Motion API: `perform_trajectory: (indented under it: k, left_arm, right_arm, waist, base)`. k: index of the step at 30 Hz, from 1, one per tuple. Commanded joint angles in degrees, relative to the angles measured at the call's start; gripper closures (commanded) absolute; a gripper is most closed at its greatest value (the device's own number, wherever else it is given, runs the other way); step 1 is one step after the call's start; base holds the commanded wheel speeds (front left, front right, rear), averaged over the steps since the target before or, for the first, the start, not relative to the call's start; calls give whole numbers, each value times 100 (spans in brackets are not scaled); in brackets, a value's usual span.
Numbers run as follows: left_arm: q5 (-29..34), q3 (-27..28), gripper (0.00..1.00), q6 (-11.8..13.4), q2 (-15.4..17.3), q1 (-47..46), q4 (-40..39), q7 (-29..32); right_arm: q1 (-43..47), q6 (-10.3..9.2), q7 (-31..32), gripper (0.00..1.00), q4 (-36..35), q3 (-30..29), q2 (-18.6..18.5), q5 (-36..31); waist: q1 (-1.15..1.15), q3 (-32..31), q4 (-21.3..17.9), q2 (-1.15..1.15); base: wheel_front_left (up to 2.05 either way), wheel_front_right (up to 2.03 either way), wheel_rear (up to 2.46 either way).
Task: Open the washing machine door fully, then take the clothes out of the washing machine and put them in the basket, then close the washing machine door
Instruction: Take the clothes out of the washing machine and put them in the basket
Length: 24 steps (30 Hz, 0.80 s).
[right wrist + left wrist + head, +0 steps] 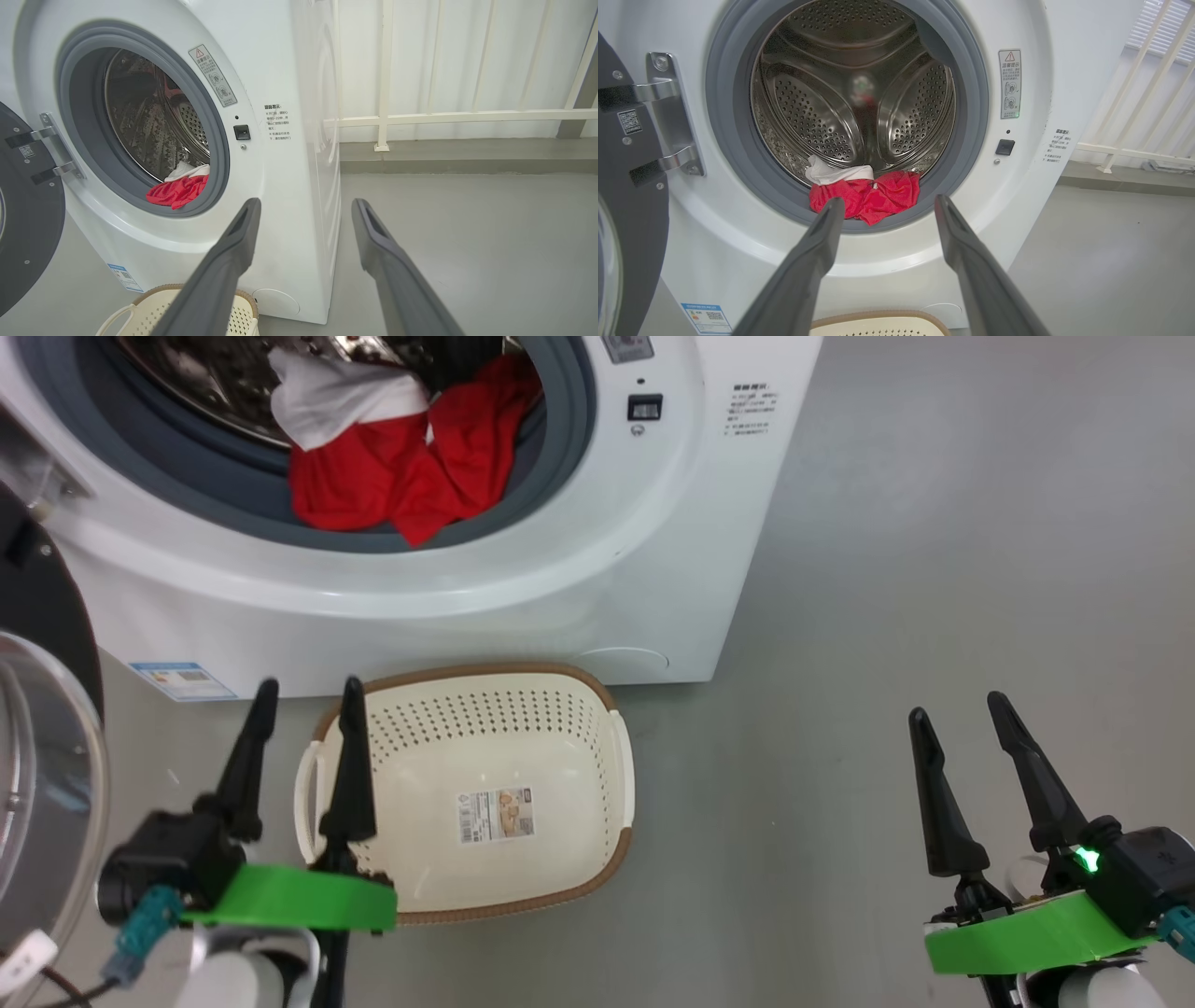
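Fingers of the left gripper stood spread and empty, pointing at the clothes ahead; the right gripper, spread too, was farther aside.

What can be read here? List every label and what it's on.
Warning sticker, washing machine: red exclamation triangle; words too small.
Printed lines, machine front: too small.
Blue label, machine bottom: blurred.
Paper label, basket: blurred.
Code sticker, door: square code, no words.

Inside washing machine, at front lip: clothes. On floor just before it: basket. At left: washing machine door.
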Motion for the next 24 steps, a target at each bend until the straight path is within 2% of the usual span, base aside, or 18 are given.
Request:
perform_trajectory:
  k: [1,6,17,24]
  left_arm:
    - [-22,203,0,-47,147,-302,-58,3]
    - [-32,245,0,-67,230,-813,205,16]
    - [-159,422,0,-324,606,-2010,1063,-69]
    - [-120,403,0,-382,791,-2651,1562,-56]
  right_arm:
    - [-211,36,-60,0,-120,186,-68,3]
    - [-308,36,-69,0,-95,240,-68,17]
    - [-597,36,-83,0,-51,360,-68,35]
    - [-706,36,-84,0,-48,431,-68,41]
  waist:
    - [0,147,-83,0]
    - [0,295,-168,0]
    - [0,720,-464,0]
    - [0,943,-570,0]
  base:
    - [0,0,0]
    - [0,0,0]
    - [0,0,0]
    - [0,0,0]
